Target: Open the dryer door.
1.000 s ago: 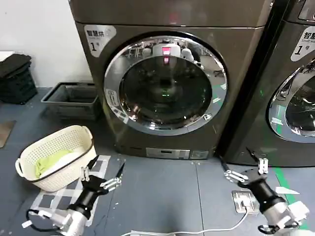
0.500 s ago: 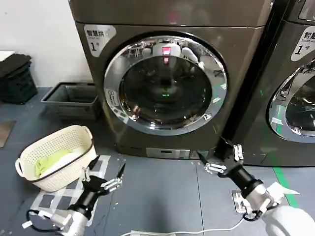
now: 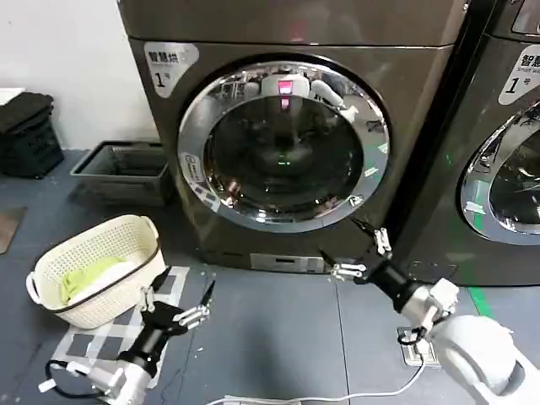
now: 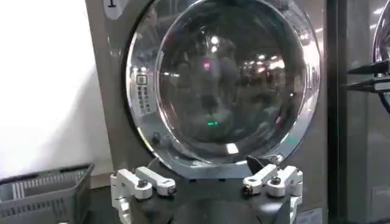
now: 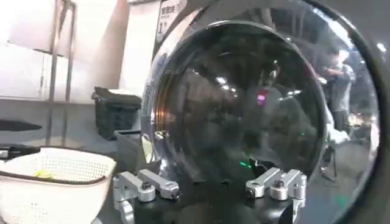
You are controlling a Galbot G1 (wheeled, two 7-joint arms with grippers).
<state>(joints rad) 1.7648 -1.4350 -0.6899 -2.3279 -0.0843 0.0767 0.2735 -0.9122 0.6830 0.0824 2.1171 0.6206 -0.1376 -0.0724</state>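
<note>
The dryer door [image 3: 283, 152] is a round porthole with a wide chrome ring and dark glass, closed on the bronze-grey machine. My right gripper [image 3: 339, 239] is open, its two thin fingers spread just below the door's lower right rim, apart from it. The right wrist view has the door [image 5: 244, 97] close ahead beyond the open right gripper [image 5: 210, 185]. My left gripper [image 3: 187, 280] hangs open low over the floor, beside the basket. From the left wrist, the door [image 4: 225, 79] stands farther off above the open left gripper [image 4: 210, 182].
A cream laundry basket [image 3: 97, 268] holding green cloth sits on the floor at the left. A grey crate [image 3: 126, 171] lies against the wall beside the machine. A second, darker machine [image 3: 498, 160] stands on the right. A floor socket with a cable [image 3: 419, 346] lies under the right arm.
My right arm has lifted from the floor at the right and swung left, up to the door's lower right rim. The left arm has stayed still.
</note>
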